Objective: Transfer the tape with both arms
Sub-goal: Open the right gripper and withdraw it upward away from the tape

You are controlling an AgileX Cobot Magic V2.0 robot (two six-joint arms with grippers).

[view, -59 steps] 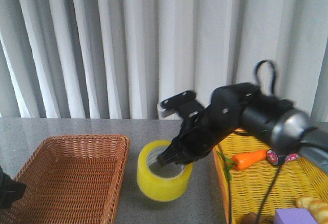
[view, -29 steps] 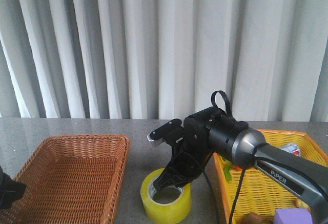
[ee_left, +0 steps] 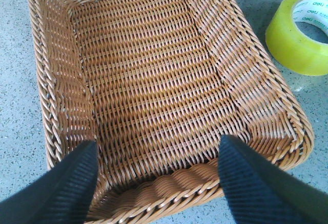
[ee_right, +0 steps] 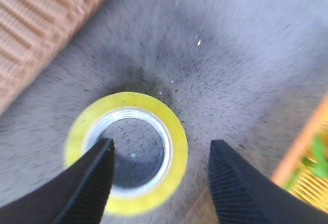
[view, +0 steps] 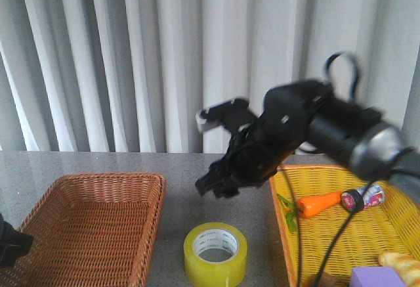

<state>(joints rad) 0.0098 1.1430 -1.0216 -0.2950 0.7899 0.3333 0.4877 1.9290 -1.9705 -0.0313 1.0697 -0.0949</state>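
The yellow tape roll (view: 215,254) lies flat on the grey table between the two baskets, white core up. It also shows in the right wrist view (ee_right: 128,152) and in the left wrist view (ee_left: 302,32). My right gripper (view: 213,187) hangs open and empty above the roll, well clear of it; in its own view (ee_right: 160,183) the jaws stand wide apart. My left gripper (ee_left: 159,178) is open and empty over the near rim of the brown wicker basket (ee_left: 51,106); only a bit of it (view: 10,247) shows at the front view's left edge.
The brown wicker basket (view: 39,201) stands at the left. A yellow basket (view: 394,234) at the right holds a carrot (view: 318,203), a small can (view: 364,196), a bread piece (view: 401,264) and a purple block (view: 377,278). White curtains hang behind the table.
My right gripper let go of the tape roll after setting it down nearer the front, then rose clear above it. The left arm has not moved.
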